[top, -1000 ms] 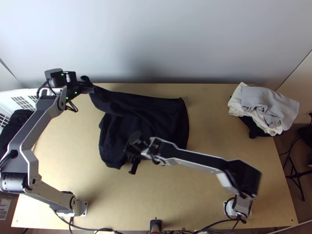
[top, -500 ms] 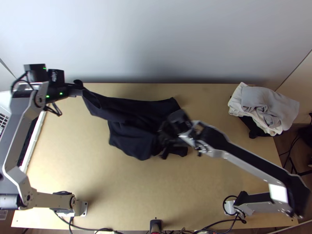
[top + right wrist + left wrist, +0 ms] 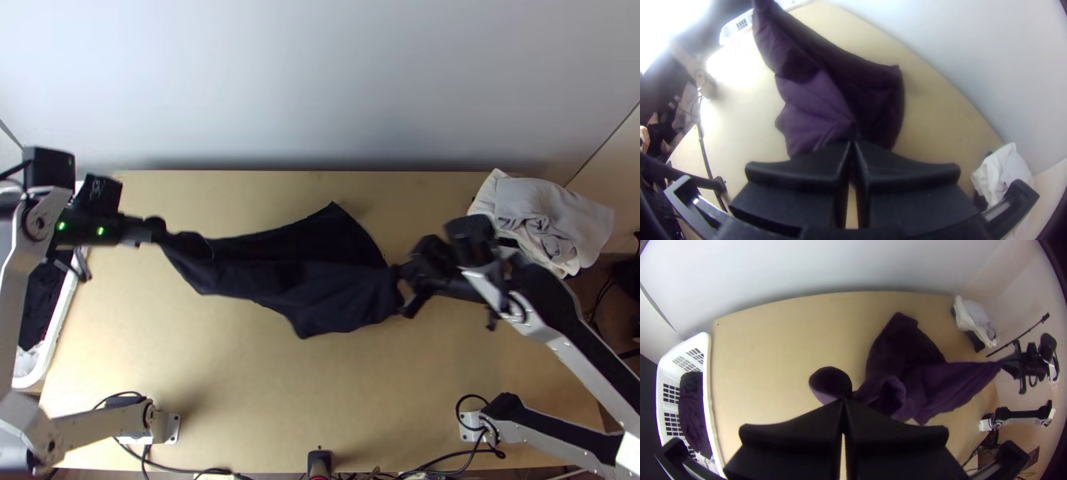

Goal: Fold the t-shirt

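Observation:
In the top view my left gripper (image 3: 154, 232) is at the table's left side, shut on one end of the dark t-shirt (image 3: 320, 276). My right gripper (image 3: 405, 290) holds the shirt's opposite end, right of the table's middle. Between them the cloth hangs stretched and gathered, with a pointed part spread toward the wall. In the left wrist view the left gripper (image 3: 843, 401) pinches a bunched edge of the shirt (image 3: 924, 373), a small flap sticking out beside the fingertips. In the right wrist view the right gripper (image 3: 853, 144) is closed on the shirt (image 3: 818, 102).
A pile of white and grey cloths (image 3: 552, 216) lies at the table's back right, with something dark under it. A white basket (image 3: 707, 386) with dark cloth inside stands beyond the table's left edge. A wall (image 3: 320, 88) rises behind the table.
My right gripper has moved to the right with its part of the shirt. The left has drawn left and then nearer the table's front edge. The shirt is pulled longer and narrower between them.

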